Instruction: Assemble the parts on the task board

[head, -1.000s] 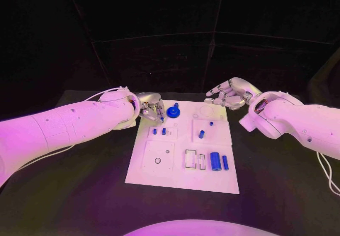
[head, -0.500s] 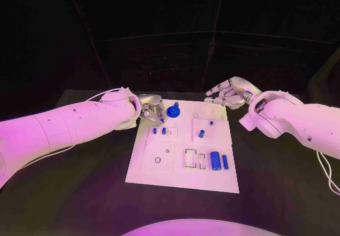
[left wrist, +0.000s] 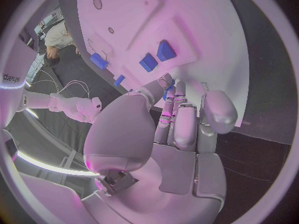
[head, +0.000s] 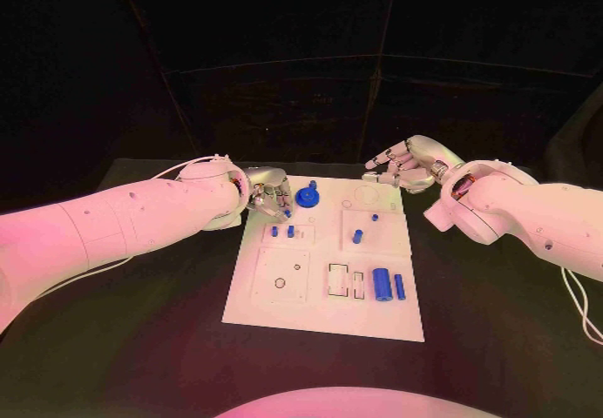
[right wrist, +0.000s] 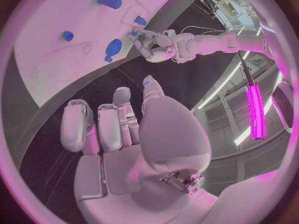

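Where the board point(head: 270, 300) lies nearest the robot, two blue cylinders point(head: 381, 280) rest side by side. Farther up stand small blue pegs point(head: 357, 236). Beyond, the left hand point(head: 269, 198) curls its fingers beside a blue knob point(head: 308, 200); whether they grip it I cannot tell. Farthest, the right hand point(head: 409, 165) hovers partly curled, holding nothing.
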### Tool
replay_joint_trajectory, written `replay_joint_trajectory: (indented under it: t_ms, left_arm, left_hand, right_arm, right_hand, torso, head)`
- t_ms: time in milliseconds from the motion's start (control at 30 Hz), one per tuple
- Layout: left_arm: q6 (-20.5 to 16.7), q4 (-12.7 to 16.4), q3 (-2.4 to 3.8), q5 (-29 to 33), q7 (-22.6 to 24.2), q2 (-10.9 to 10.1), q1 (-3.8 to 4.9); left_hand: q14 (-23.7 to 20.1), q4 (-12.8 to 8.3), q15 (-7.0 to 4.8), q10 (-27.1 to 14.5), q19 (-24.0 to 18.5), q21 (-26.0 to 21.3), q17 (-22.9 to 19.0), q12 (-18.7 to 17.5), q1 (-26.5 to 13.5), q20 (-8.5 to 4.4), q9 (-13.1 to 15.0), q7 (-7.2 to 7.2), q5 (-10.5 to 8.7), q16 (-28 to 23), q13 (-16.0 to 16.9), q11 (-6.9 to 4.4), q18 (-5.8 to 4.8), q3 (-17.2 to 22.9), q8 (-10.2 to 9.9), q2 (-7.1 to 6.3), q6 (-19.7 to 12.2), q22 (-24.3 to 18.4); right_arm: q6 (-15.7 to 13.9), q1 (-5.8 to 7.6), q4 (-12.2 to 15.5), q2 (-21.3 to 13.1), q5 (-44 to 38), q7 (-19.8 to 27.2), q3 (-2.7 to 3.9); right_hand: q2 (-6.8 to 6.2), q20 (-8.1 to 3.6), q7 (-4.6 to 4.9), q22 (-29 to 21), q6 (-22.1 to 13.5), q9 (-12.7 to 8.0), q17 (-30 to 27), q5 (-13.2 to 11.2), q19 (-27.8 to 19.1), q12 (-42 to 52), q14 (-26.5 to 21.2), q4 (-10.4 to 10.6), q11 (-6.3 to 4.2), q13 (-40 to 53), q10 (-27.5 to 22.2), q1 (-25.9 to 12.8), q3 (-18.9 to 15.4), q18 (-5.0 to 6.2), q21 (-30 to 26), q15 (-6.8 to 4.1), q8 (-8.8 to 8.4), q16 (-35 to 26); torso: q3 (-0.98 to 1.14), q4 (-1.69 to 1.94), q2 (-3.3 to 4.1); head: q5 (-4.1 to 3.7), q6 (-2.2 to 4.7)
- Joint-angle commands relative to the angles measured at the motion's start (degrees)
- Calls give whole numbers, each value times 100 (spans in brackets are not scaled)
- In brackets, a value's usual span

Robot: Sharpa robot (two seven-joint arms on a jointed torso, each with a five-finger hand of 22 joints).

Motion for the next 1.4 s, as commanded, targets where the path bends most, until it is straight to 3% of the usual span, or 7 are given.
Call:
replay_joint_trajectory:
  t_ms: [33, 333, 733, 833, 967, 1167, 1400]
  left_arm:
    - [71, -10, -1, 19, -62, 3, 2]
    - [-134, -7, -1, 20, -62, -52, 2]
    - [-714, 209, 10, 555, 238, -399, 5]
    - [-1053, 394, 13, 1745, 764, -640, 15]
    - [-1157, 647, 11, 3883, 1640, -885, 22]
    - [-1088, 1099, 4, 6243, 2595, -1199, 22]
    - [-1047, 1445, -6, 6948, 2903, -1441, 17]
  left_hand:
    - [134, 2, 32, -39, 30, 25, -16, -66, -24, 27, -95, 35, 6, -37, -20, 55, -90, 48, -191, -66, -294, 26]
    - [114, -1, 60, -179, 6, 4, -98, -254, -55, 56, -285, 99, 6, -50, -35, 92, -84, 53, -399, -183, -901, 27]
    - [93, 0, 98, -270, -60, -187, -154, -345, -14, 89, -266, 138, 10, -66, -29, 140, -48, 78, -319, -178, -847, -126]
    - [-34, 21, 158, -333, -291, -837, -466, -377, -26, 137, -234, 178, 14, -268, -28, 209, 68, 110, -208, -170, -589, -671]
    - [-728, 38, 248, -510, -1052, -2478, -1886, -400, 1, 224, -254, 271, 17, -1269, -24, 299, 340, 141, -191, -129, -475, -1988]
    - [-1048, 61, 248, -419, -1251, -2680, -2379, -251, 14, 259, -262, 252, 17, -1596, 8, 279, 373, 100, -176, -77, -397, -2105]
    - [-1144, 77, 240, -363, -1298, -2733, -2517, -162, 15, 262, -261, 242, 17, -1666, 23, 263, 380, 61, -150, -44, -336, -2135]
  right_arm:
    - [30, 10, 1, 3, 4, 18, 3]
    - [154, 10, -22, -12, -181, -119, 3]
    - [544, -23, -22, -36, -2107, -585, 0]
    - [584, -102, 36, -43, -2998, -703, -1]
    - [596, -223, 92, -36, -3781, -832, -1]
    - [629, -401, 119, -17, -4453, -977, -2]
    - [590, -475, 106, 36, -4716, -1034, -2]
  right_hand:
    - [58, 1, -11, -25, 3, 8, -13, 36, -60, -47, 173, -12, -1, -38, -38, 19, -37, 68, -32, -14, 23, -33]
    - [155, 0, 0, -333, -19, 11, -441, 2, -258, -1063, 71, -123, 8, -942, -636, 300, -73, 136, -246, -12, 28, -384]
    - [285, -6, -23, -530, 435, 17, -921, -423, -302, -2934, 57, -510, 36, -2702, -860, 1260, 325, 168, -428, -5, 183, -817]
    - [243, 0, -46, -533, 539, 11, -932, -493, -298, -3261, 62, -553, 54, -3038, -892, 1367, 423, 168, -436, 5, 182, -831]
    - [194, 18, -42, -536, 598, -1, -937, -605, -297, -3538, 65, -562, 70, -3390, -885, 1412, 521, 169, -445, 35, 145, -838]
    - [79, 55, -18, -593, 555, -12, -1005, -688, -335, -3782, 48, -560, 137, -3738, -950, 1381, 575, 180, -492, 73, 46, -896]
    - [25, 89, 25, -630, 515, -10, -1042, -706, -357, -3901, 38, -586, 184, -3984, -985, 1365, 642, 188, -525, 107, -29, -928]
  torso:
    - [1, -1, -2]
    - [-2, 6, -2]
    - [-2, -3, -10]
    - [4, -5, -11]
    - [5, -10, -6]
    - [-4, 4, -6]
    - [-4, 10, -3]
  head:
    - [6, 9]
    - [0, 27]
    - [-53, 79]
    - [-153, 104]
    - [-266, 137]
    - [-362, 163]
    - [-387, 170]
